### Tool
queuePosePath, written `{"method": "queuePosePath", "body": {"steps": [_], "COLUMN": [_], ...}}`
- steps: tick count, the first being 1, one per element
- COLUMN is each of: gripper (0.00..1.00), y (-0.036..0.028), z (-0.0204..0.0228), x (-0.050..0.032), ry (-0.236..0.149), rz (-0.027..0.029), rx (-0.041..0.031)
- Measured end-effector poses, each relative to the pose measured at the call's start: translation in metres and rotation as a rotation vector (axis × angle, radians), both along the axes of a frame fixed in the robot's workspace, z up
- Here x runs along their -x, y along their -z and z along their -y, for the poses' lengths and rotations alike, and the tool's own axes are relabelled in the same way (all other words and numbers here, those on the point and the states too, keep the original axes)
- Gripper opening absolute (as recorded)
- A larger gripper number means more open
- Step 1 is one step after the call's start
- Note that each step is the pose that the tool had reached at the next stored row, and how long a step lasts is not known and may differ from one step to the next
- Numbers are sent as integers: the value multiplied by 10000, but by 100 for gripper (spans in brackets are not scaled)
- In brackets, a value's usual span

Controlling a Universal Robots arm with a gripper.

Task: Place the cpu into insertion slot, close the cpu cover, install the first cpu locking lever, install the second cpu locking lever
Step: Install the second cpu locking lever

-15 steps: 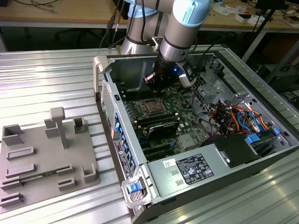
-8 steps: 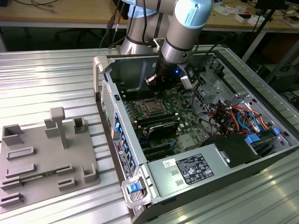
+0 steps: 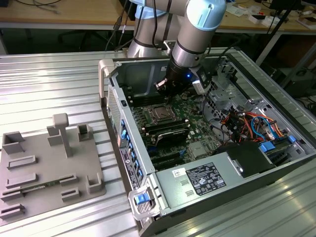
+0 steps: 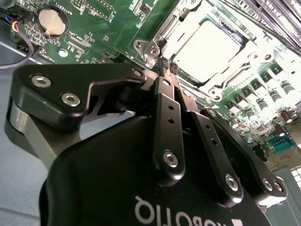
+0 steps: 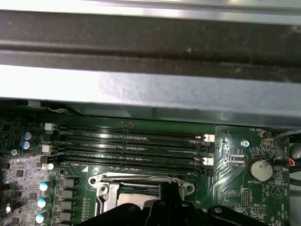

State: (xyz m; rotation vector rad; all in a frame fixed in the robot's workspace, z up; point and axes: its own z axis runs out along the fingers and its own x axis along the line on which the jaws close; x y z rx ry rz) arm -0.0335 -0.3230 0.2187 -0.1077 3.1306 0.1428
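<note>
Upper centre of the exterior view, the gripper [image 3: 168, 96], jaws together and empty, hovers just above the cpu cover [image 3: 161, 114]. The cpu [image 4: 209, 52] sits framed inside. The cover's thin steel levers look stiff and springy, best pushed at their ends.

Claw [image 5: 169, 188] hides insertion slot [image 5: 124, 195] (partly).

A glossy black metal gripper [image 4: 167, 70], a bright polished metal cpu cover [image 4: 175, 29] and a matt green circuit board [image 4: 108, 28] are shown.
</note>
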Motion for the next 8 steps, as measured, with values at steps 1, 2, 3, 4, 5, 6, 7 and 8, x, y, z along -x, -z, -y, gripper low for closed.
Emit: {"method": "queuePosePath", "body": {"steps": [1, 2, 3, 4, 5, 6, 7, 8], "gripper": [11, 11, 11, 11, 11, 11, 11, 11], "y": [0, 0, 0, 0, 0, 0, 0, 0], "z": [0, 0, 0, 0, 0, 0, 0, 0], "x": [-1, -1, -2, -2, -3, -4, -4, -5], "ry": [0, -1, 0, 0, -1, 0, 0, 0], "rz": [1, 0, 0, 1, 0, 1, 1, 0], "rx": [0, 0, 0, 1, 0, 0, 0, 0]}}
